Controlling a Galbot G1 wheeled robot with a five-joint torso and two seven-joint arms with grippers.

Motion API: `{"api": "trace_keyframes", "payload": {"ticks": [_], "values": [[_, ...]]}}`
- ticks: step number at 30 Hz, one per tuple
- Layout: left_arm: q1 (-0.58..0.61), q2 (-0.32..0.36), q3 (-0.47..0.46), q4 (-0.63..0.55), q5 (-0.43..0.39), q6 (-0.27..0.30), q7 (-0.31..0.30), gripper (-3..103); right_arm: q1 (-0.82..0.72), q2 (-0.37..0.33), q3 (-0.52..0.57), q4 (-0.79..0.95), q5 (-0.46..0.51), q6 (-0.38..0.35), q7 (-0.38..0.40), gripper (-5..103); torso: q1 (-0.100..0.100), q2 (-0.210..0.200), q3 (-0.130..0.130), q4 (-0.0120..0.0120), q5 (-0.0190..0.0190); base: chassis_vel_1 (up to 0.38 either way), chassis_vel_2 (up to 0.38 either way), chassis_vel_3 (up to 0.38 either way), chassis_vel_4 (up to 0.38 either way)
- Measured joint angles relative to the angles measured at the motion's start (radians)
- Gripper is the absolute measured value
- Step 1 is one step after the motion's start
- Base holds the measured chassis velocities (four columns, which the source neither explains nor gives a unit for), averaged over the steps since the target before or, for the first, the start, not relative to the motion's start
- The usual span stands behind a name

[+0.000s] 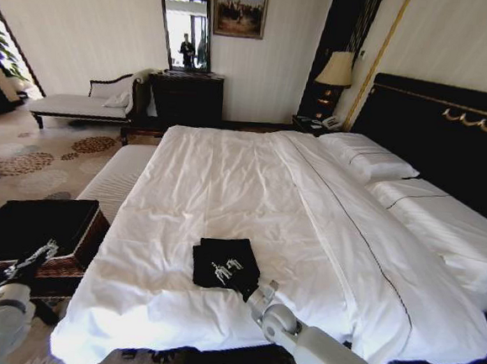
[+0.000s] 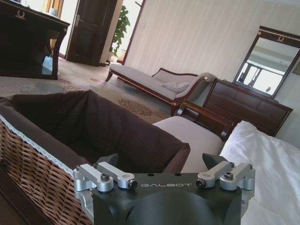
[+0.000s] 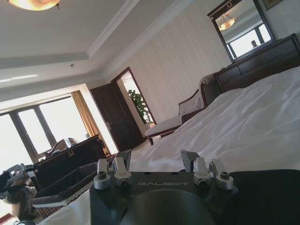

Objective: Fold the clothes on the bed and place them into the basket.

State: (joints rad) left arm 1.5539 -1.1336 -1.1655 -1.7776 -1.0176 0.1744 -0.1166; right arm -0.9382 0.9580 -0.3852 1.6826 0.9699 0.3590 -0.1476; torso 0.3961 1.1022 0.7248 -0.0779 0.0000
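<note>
One basket (image 1: 41, 229) stands left of the bed (image 1: 226, 189), the left tool (image 1: 36, 260) open beside it. One folded black shirt (image 1: 224, 263) lies near the bed's long side nearest the robot, roughly square. The right tool (image 1: 250, 290), open, hovers over its near corner.

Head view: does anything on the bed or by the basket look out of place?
Nothing stands out. The T-shirt lies folded on the bed by the right gripper; the basket stands upright beside the left gripper.
</note>
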Motion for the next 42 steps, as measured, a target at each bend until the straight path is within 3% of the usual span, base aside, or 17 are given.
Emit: {"api": "trace_keyframes", "payload": {"ticks": [2, 5, 6, 9, 13, 21, 26, 27, 29, 34, 36, 37, 38, 40, 42], "values": [[0.004, -0.003, 0.001, -0.006, -0.001, 0.000, 0.000, 100, 0.024, 0.016, -0.003, -0.015, 0.044, -0.016, 0.054, 65, 0.000, 0.000, 0.000, 0.0002, -0.0002, 0.000, 0.000, 0.000, 0.000], [0.008, -0.019, 0.017, -0.036, -0.001, 0.000, 0.000, 100, 0.078, 0.053, -0.038, -0.064, 0.101, -0.045, 0.158, 82, 0.000, 0.000, 0.000, 0.0001, 0.0000, 0.000, 0.000, 0.000, 0.000], [0.008, -0.019, 0.017, -0.036, -0.001, 0.000, 0.000, 100, 0.078, 0.053, -0.038, -0.064, 0.101, -0.045, 0.158, 82, 0.000, 0.000, 0.000, 0.0001, 0.0000, 0.000, 0.000, 0.000, 0.000], [0.011, -0.037, 0.033, -0.061, 0.006, 0.000, -0.001, 100, 0.145, 0.089, -0.100, -0.124, 0.142, -0.057, 0.198, 96, 0.000, 0.000, 0.000, 0.0000, 0.0000, 0.000, 0.000, 0.000, 0.000], [0.017, -0.052, 0.038, -0.071, 0.013, 0.000, -0.001, 100, 0.190, 0.148, -0.145, -0.169, 0.179, -0.062, 0.212, 100, 0.000, 0.000, 0.000, 0.0001, -0.0001, 0.000, 0.000, 0.000, 0.000], [0.036, -0.060, 0.029, -0.069, 0.020, -0.010, 0.002, 100, 0.232, 0.206, -0.230, -0.205, 0.178, -0.054, 0.177, 100, 0.000, 0.000, 0.000, 0.0003, -0.0002, 0.000, 0.000, 0.000, 0.000], [0.074, -0.082, 0.064, -0.133, 0.009, -0.007, 0.003, 100, 0.221, 0.164, -0.259, -0.161, 0.097, -0.017, 0.022, 100, 0.000, 0.000, 0.000, 0.0000, 0.0001, 0.000, 0.000, 0.000, 0.000], [0.074, -0.082, 0.064, -0.133, 0.009, -0.007, 0.003, 100, 0.221, 0.164, -0.259, -0.161, 0.097, -0.017, 0.022, 100, 0.000, 0.000, 0.000, 0.0000, 0.0001, 0.000, 0.000, 0.000, 0.000], [0.089, -0.094, 0.108, -0.163, -0.008, -0.003, 0.010, 100, 0.215, 0.141, -0.211, -0.122, 0.069, 0.001, 0.024, 100, 0.000, 0.000, 0.000, 0.0000, -0.0001, 0.000, 0.000, 0.000, 0.000], [0.102, -0.103, 0.225, -0.245, -0.082, 0.028, 0.019, 100, 0.180, 0.100, 0.003, -0.048, 0.110, -0.061, 0.208, 100, 0.000, 0.000, 0.000, 0.0002, 0.0004, 0.000, 0.000, 0.000, 0.000], [0.090, -0.102, 0.276, -0.281, -0.127, 0.062, 0.016, 100, 0.145, 0.070, 0.093, -0.020, 0.129, -0.102, 0.273, 100, 0.000, 0.000, 0.000, 0.0004, 0.0002, 0.000, 0.000, 0.000, 0.000], [0.068, -0.100, 0.327, -0.309, -0.180, 0.108, 0.001, 100, 0.102, 0.043, 0.159, 0.003, 0.127, -0.144, 0.322, 100, 0.000, 0.000, 0.000, -0.0004, 0.0003, 0.000, 0.000, 0.000, 0.000], [0.068, -0.100, 0.327, -0.309, -0.180, 0.108, 0.001, 100, 0.102, 0.043, 0.159, 0.003, 0.127, -0.144, 0.322, 100, 0.000, 0.000, 0.000, -0.0004, 0.0003, 0.000, 0.000, 0.000, 0.000], [0.024, -0.101, 0.410, -0.321, -0.241, 0.183, -0.033, 100, 0.029, 0.003, 0.233, 0.034, 0.107, -0.187, 0.353, 100, 0.000, 0.000, 0.000, -0.0006, 0.0008, 0.000, 0.000, 0.000, 0.000], [-0.003, -0.106, 0.470, -0.313, -0.256, 0.222, -0.042, 100, -0.024, -0.020, 0.273, 0.058, 0.103, -0.213, 0.354, 100, 0.000, 0.000, 0.000, -0.0005, 0.0003, 0.000, 0.000, 0.000, 0.000]]}}
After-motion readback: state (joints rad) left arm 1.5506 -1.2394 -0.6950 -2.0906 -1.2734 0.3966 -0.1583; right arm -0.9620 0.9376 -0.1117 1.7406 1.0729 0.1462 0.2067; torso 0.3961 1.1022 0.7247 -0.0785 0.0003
